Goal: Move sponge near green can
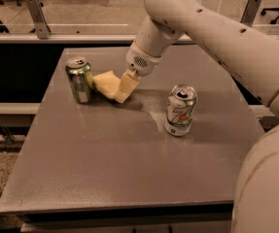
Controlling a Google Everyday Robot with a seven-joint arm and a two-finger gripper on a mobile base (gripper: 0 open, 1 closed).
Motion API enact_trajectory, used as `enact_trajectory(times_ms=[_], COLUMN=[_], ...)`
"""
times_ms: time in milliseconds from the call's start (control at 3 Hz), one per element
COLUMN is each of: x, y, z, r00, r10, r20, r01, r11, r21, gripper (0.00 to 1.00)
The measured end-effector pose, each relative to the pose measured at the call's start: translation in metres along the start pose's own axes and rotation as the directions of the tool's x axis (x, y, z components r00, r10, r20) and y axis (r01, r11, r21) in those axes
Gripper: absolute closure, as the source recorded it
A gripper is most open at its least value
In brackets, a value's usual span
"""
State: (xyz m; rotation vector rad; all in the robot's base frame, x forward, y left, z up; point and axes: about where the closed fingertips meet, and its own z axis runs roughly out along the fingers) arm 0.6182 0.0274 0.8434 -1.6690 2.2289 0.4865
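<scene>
The green can (79,79) stands upright at the table's back left. The pale yellow sponge (105,84) is just right of it, low at the table surface, almost touching the can. My gripper (121,94) comes down from the upper right on the cream arm. It is opening at the sponge's right end. I cannot tell whether the sponge rests on the table or hangs just above it.
A white 7-Up can (181,110) stands upright right of centre on the grey table (119,178). My arm crosses the upper right of the view. A rail and a glass partition run behind the table's far edge.
</scene>
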Motion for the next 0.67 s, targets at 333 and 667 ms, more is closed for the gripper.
enact_trajectory(times_ms=[333, 667], x=[-0.0004, -0.0005], y=[0.0002, 0.0003], z=[0.0021, 0.0026], r00=[1.0, 1.0], r10=[0.0, -0.001], r20=[-0.002, -0.002], r01=[0.0, 0.001], r11=[1.0, 1.0], r21=[-0.003, -0.003], gripper=[0.0, 0.0])
